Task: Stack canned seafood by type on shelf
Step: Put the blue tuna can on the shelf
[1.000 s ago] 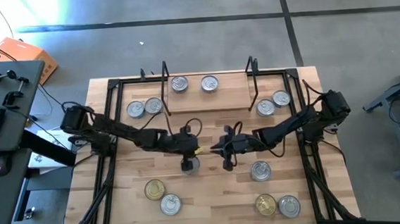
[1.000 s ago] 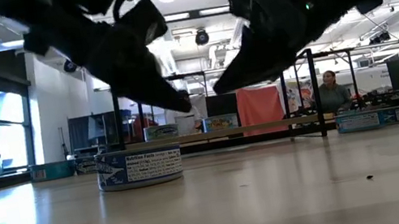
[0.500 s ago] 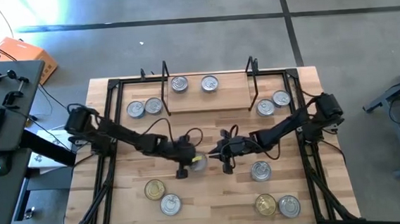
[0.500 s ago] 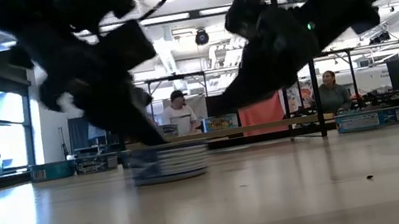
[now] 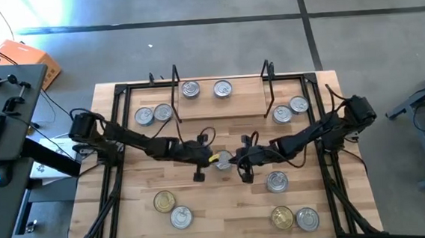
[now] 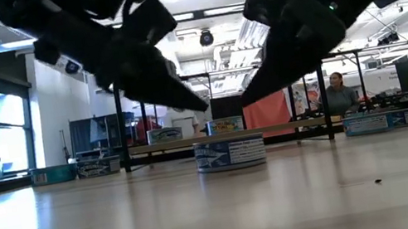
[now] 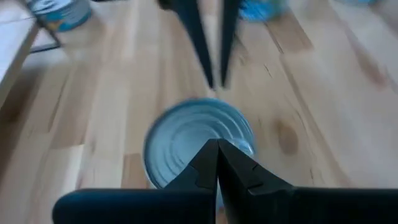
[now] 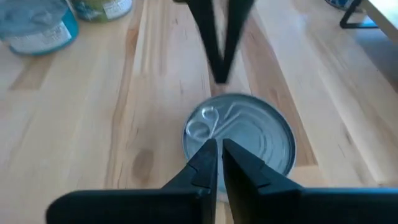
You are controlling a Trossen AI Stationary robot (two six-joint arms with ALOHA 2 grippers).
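Observation:
A silver-lidded can (image 5: 223, 161) stands on its base at the middle of the table, also visible in the low view (image 6: 230, 153). My left gripper (image 5: 212, 160) is shut just to the can's left. Its tip (image 6: 203, 106) hangs a little above the can's rim. My right gripper (image 5: 236, 161) is shut just to the can's right, and its tip (image 6: 246, 103) is also above the can. The two tips point at each other over the lid (image 7: 199, 146). The shelf (image 5: 223, 103) stands at the far edge with two silver cans (image 5: 190, 89) (image 5: 223, 89) on its board.
Two cans (image 5: 153, 114) sit left of the shelf and two (image 5: 291, 110) right of it. Near the front edge are a gold can (image 5: 163, 202) with a silver one (image 5: 180, 217), a lone silver can (image 5: 277, 181), and a gold (image 5: 282, 217) and silver (image 5: 307, 219) pair.
My left gripper dipped toward the table's near edge, met the silver can and pushed it toward the right. It then rose off the can. The can slid upright along the table and now stands between the two grippers.

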